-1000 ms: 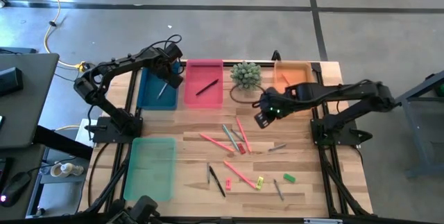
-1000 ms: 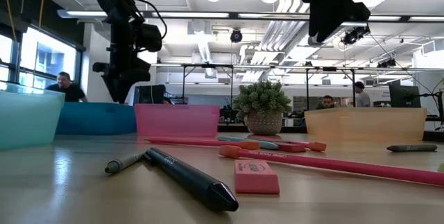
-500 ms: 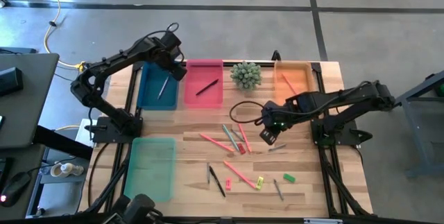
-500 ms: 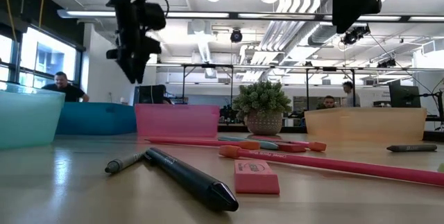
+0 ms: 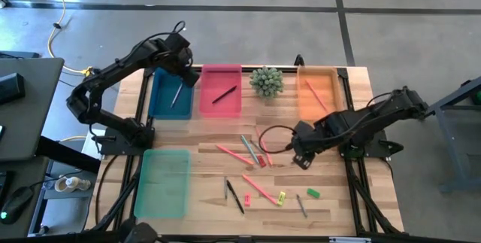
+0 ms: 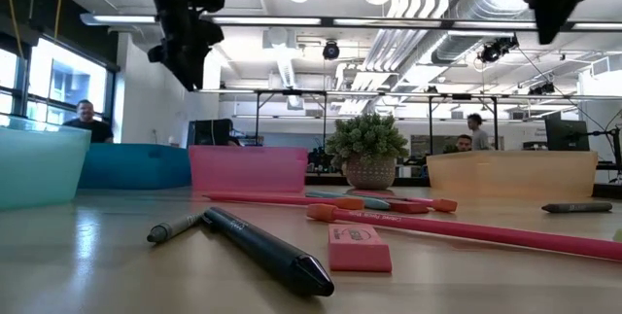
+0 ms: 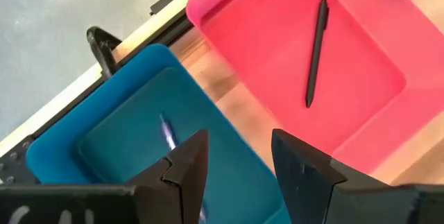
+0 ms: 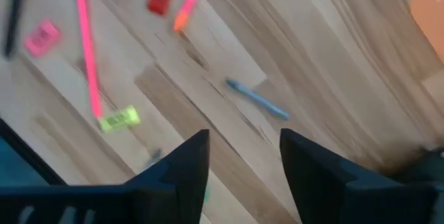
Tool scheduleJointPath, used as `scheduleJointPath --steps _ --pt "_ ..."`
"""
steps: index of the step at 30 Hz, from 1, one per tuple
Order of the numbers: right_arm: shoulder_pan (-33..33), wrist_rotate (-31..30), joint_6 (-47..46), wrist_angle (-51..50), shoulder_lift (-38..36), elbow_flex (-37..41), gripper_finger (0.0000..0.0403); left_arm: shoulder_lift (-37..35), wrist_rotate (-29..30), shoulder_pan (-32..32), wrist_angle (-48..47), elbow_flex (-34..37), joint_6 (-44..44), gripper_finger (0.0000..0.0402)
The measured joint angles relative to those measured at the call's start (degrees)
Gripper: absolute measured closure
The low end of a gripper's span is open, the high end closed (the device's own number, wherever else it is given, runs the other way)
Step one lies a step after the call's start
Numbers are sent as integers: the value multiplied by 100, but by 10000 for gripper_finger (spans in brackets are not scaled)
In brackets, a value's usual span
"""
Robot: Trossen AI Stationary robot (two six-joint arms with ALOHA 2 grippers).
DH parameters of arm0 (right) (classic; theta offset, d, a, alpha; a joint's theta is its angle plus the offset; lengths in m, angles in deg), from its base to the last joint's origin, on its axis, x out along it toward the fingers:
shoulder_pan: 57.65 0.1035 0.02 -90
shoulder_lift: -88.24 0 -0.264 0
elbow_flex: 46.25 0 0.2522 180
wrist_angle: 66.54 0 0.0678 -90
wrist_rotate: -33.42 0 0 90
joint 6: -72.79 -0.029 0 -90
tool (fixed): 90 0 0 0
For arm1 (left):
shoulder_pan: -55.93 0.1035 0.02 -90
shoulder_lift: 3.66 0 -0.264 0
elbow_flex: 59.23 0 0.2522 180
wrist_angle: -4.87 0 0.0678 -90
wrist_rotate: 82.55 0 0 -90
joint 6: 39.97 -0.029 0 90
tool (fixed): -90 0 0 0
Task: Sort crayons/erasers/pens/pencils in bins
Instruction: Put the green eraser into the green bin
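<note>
While the left gripper [image 5: 184, 68] hangs open and empty over the teal bin [image 5: 161, 101], the right gripper [image 5: 301, 158], open too, hovers above the loose sticks, likely choosing one. Erasers, green [image 5: 313, 193] and yellow [image 5: 282, 196], lie unsorted on the table [image 5: 331, 205].

Bare wood lies open between the plant [image 5: 266, 80] and the scattered sticks [image 5: 252, 150]; the right gripper [image 5: 298, 157], fingers parted, hangs beside that clutter.
</note>
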Motion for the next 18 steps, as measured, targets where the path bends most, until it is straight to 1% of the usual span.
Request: scheduleJointPath --steps 3,7,9,13,18 --pt "233 -2 7 -37 0 0 221 -101 -2 -73 -26 0 10 257" --pt "547 2 2 39 22 65 220 -124 0 -292 -29 0 232 257" --pt "744 109 -70 201 32 309 220 -124 -2 -411 -37 0 290 257" --pt "1108 489 -329 875 35 845 220 -124 -2 -708 -35 0 434 257" --pt "1483 572 -953 1490 35 1293 220 -124 -2 -1018 -37 2 749 257"
